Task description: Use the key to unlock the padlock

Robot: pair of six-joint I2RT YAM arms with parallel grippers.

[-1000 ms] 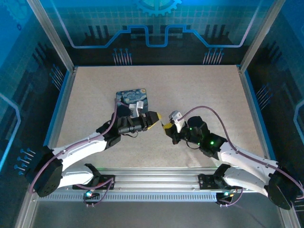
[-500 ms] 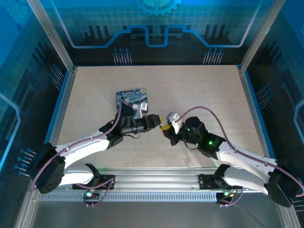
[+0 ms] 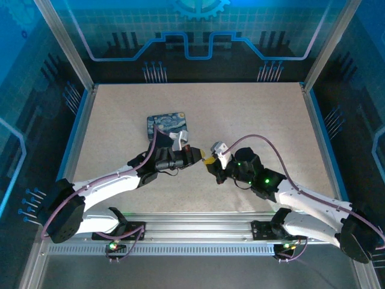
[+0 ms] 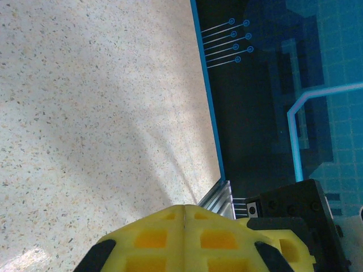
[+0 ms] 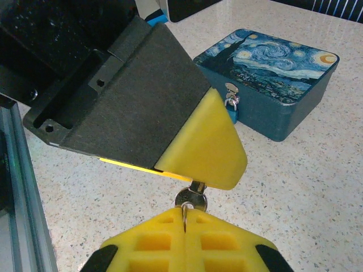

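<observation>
Where its jaws had stood apart a second earlier, left claw [image 4: 184, 221] was clenched on the key [image 5: 193, 197], directly facing right claw [image 5: 184, 222], which gripped the ring end. Padlock [image 5: 231, 107]: hung on tin [image 5: 272, 68], beyond both claws, untouched. Judged: handover begun, unlocking pending.

Both arms have white link shells and black joint housings: left arm [image 3: 102, 186], right arm [image 3: 313, 205]. A purple cable [image 3: 149, 141] is on the left arm, and one like it [image 3: 258, 137] on the right. Green LEDs [image 3: 262, 179] are lit on the right wrist housing. Left gripper [image 4: 185, 207]: black wedge fingers [image 5: 142, 96] with small screw holes and yellow tips. Right gripper [image 5: 184, 211]: yellow pads in a waffle-grid moulding with black corners.
</observation>
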